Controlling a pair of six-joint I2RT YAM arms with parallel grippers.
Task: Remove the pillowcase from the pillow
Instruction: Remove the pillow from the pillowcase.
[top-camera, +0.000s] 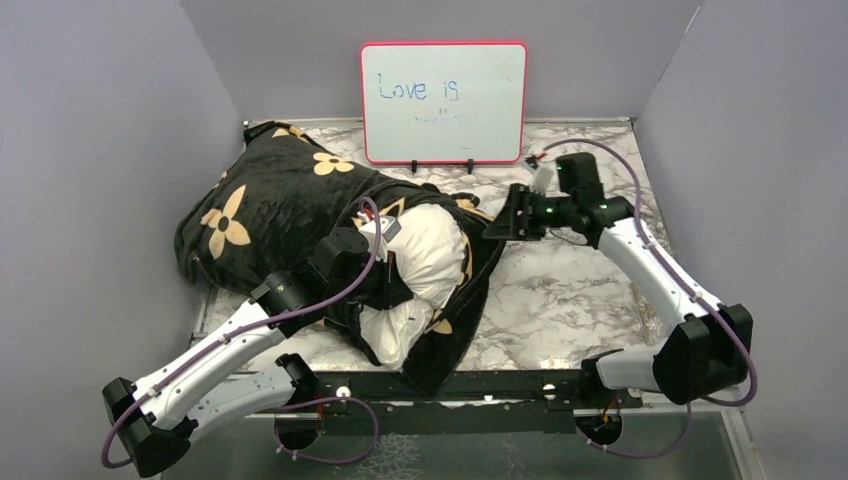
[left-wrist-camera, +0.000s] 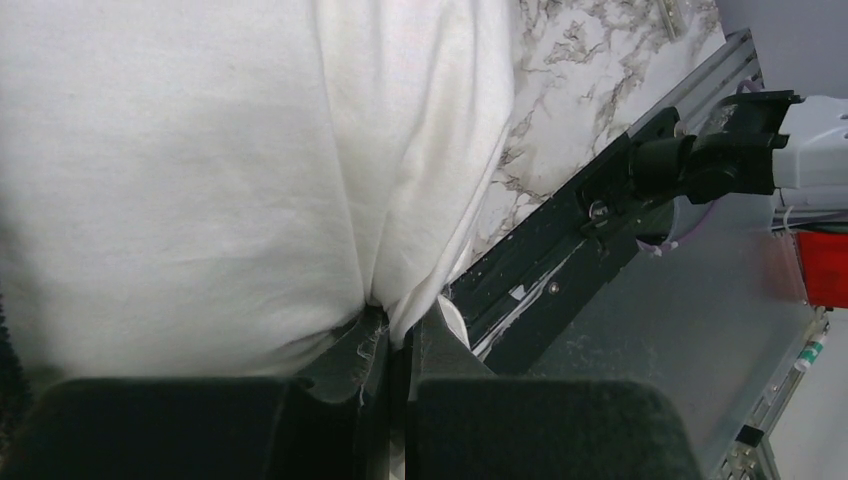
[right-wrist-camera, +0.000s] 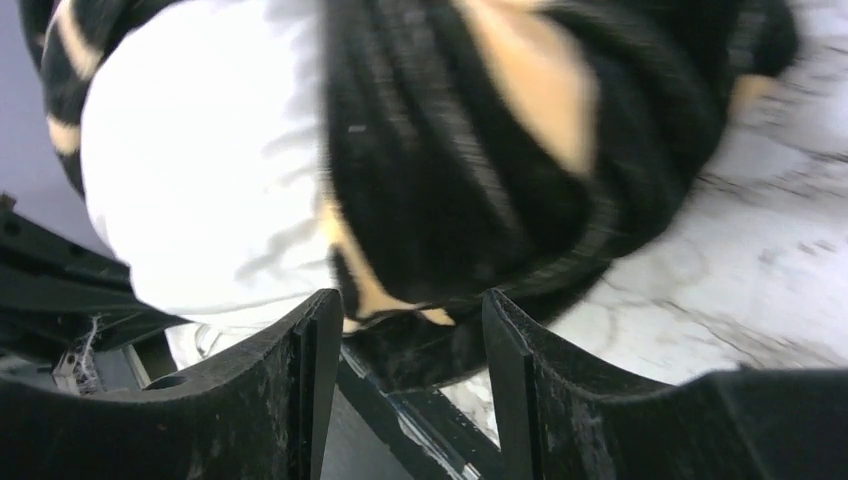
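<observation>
Centre of the overhead view, the left gripper pinches a fold of the white pillow to anchor it, while the right gripper, jaws apart and empty, faces the pillowcase covering the pillow's right side.

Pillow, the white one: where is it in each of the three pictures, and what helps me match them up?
Top external: pillow at centre, bulging from the pillowcase.
Left wrist: pillow fills the left and top.
Right wrist: pillow at upper left, pillowcase draped over its right side.
Shared landmark: the marble tabletop, right of the pillow in every view.
</observation>
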